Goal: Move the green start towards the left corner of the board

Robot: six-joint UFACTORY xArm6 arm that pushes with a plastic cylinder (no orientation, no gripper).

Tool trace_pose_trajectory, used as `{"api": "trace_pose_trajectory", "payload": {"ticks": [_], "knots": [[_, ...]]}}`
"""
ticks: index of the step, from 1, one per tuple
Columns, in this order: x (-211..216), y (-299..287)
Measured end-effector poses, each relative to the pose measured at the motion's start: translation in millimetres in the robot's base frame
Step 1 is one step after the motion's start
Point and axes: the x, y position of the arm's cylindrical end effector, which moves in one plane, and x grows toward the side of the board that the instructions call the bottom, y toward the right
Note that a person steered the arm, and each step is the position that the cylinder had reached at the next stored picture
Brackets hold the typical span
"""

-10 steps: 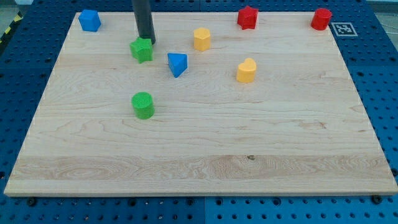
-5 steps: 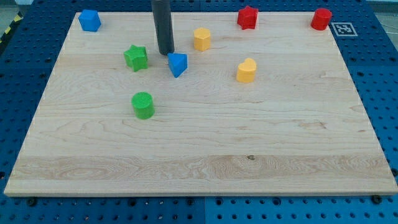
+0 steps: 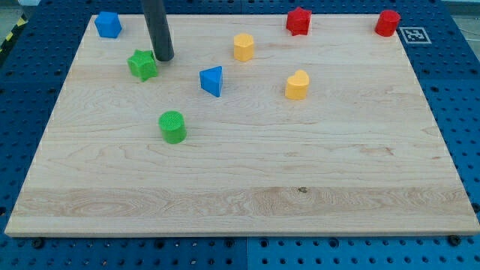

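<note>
Eight blocks lie on the wooden surface [image 3: 240,217]: two blue, two green, two yellow and two red. At the top left corner sits a blue cube [image 3: 108,24]. To its right and a little lower is the green star [image 3: 142,64], not far from the top edge and well apart from the left edge. My tip [image 3: 164,58] stands just beside the star, at its upper right side; whether they touch, I cannot tell. There is no pincer on this arm, only the dark rod, and it has hold of nothing. Below the star, toward the middle of the left half, is a green cylinder [image 3: 172,127]. Next comes a blue wedge [image 3: 212,80], then a yellow block [image 3: 243,46] near the top edge, and a second yellow block [image 3: 297,85] lower. A red block [image 3: 298,20] touches the top edge, and another red block [image 3: 387,22] sits in the top right corner. The surface rests on a blue perforated table [image 3: 465,90], and a black-and-white marker [image 3: 414,34] lies beside the top right corner.
</note>
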Motion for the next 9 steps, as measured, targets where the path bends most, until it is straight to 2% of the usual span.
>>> {"api": "trace_pose_trajectory", "payload": {"ticks": [2,3,4,7,8,9], "knots": [[8.4,0.0],[34.9,-2.2],[34.4,-23.1],[-41.8,-42.6],[-49.5,-42.7],[-34.7,-50.9]]}}
